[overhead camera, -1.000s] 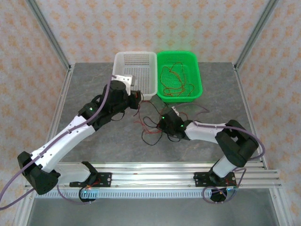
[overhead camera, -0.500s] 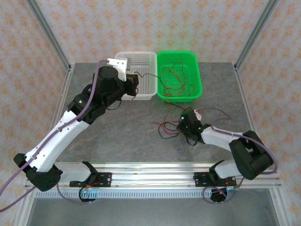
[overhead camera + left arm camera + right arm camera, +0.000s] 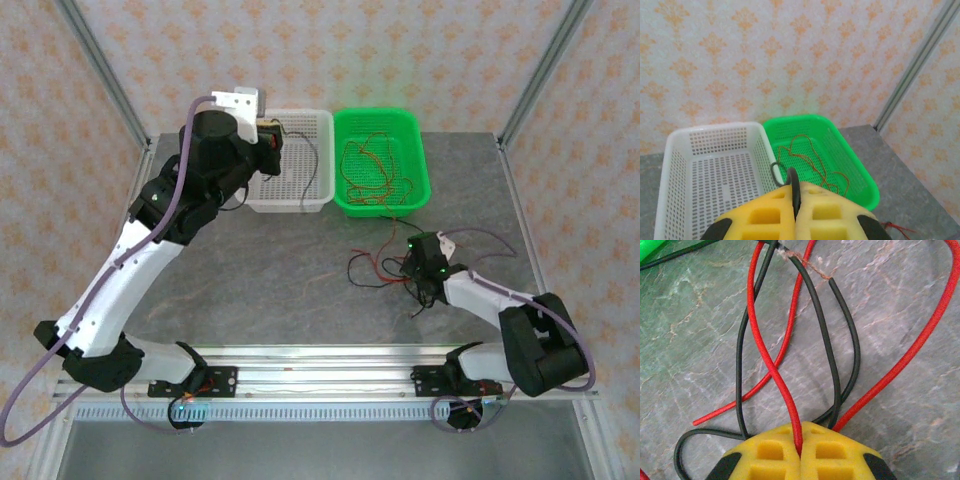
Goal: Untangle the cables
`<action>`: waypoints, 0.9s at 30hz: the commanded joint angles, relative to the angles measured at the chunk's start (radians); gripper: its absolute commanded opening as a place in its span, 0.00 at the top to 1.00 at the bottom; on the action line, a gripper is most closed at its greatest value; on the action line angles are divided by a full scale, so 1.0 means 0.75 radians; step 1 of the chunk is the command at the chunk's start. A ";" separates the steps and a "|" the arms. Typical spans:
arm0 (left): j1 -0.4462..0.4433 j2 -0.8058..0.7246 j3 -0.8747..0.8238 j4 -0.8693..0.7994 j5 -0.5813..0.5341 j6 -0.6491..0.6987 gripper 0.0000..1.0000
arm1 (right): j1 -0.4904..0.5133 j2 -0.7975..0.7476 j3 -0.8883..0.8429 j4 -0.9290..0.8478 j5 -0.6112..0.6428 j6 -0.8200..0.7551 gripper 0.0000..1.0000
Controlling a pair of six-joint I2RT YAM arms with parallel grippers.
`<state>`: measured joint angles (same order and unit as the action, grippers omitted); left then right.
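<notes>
The cables (image 3: 372,270) lie tangled on the worktop (image 3: 250,270) near the green basket (image 3: 424,170), our right tool (image 3: 800,450) clamped on a red cable (image 3: 749,315) there, while our left tool (image 3: 795,200) pinches a black cable (image 3: 792,180) above the white basket (image 3: 290,205), so next we likely drop it in.

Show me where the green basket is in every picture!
Top camera: the green basket sits at the back, right of middle.
Left wrist: the basket is in the middle, above the left claw pinching a black cable.
Right wrist: green sliver, top left corner, probably its edge; right claw pinches a red cable.
Shared landmark: the white basket on its left, top and left wrist pictures.
</notes>
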<state>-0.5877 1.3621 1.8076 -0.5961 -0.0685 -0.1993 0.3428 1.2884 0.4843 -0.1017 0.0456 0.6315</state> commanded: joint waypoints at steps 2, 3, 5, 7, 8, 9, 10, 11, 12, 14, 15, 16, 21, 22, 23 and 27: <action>0.046 0.102 0.138 -0.028 -0.029 0.076 1.00 | -0.007 -0.055 0.065 -0.092 0.013 -0.079 0.90; 0.061 0.130 0.167 -0.022 -0.028 0.084 1.00 | -0.006 -0.069 0.073 -0.107 0.000 -0.082 0.83; 0.096 0.196 0.224 -0.001 -0.019 0.097 1.00 | -0.007 -0.116 0.086 -0.138 -0.036 -0.087 0.66; 0.136 0.252 0.252 0.042 0.003 0.108 1.00 | -0.007 -0.168 0.096 -0.167 -0.070 -0.093 0.54; 0.157 0.280 0.258 0.072 0.022 0.111 1.00 | -0.006 -0.205 0.100 -0.186 -0.085 -0.093 0.49; 0.174 0.301 0.261 0.099 0.044 0.114 1.00 | -0.007 -0.231 0.106 -0.204 -0.096 -0.093 0.46; 0.194 0.333 0.266 0.132 0.066 0.114 1.00 | -0.007 -0.262 0.111 -0.227 -0.108 -0.097 0.41; 0.211 0.363 0.272 0.160 0.083 0.113 1.00 | -0.007 -0.291 0.118 -0.248 -0.122 -0.100 0.37; 0.225 0.387 0.273 0.186 0.097 0.114 1.00 | -0.005 -0.313 0.125 -0.268 -0.133 -0.102 0.34; 0.250 0.440 0.271 0.243 0.128 0.113 1.00 | -0.005 -0.362 0.137 -0.303 -0.161 -0.107 0.30; 0.262 0.469 0.268 0.274 0.143 0.112 1.00 | -0.005 -0.389 0.145 -0.320 -0.176 -0.107 0.30; 0.274 0.496 0.265 0.301 0.153 0.112 1.00 | -0.004 -0.416 0.151 -0.336 -0.191 -0.105 0.29; 0.314 0.634 0.227 0.428 0.145 0.102 1.00 | -0.005 -0.522 0.197 -0.414 -0.238 -0.099 0.26; 0.321 0.663 0.209 0.457 0.140 0.100 1.00 | -0.005 -0.540 0.206 -0.431 -0.242 -0.094 0.26; 0.326 0.688 0.194 0.483 0.129 0.098 1.00 | -0.005 -0.553 0.214 -0.445 -0.246 -0.092 0.26; 0.348 0.832 0.147 0.553 0.098 0.071 1.00 | -0.005 -0.581 0.251 -0.495 -0.263 -0.080 0.26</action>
<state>-0.3412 1.9274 1.9488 -0.2607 0.0181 -0.1322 0.3412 0.8696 0.6361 -0.4126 -0.1394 0.5640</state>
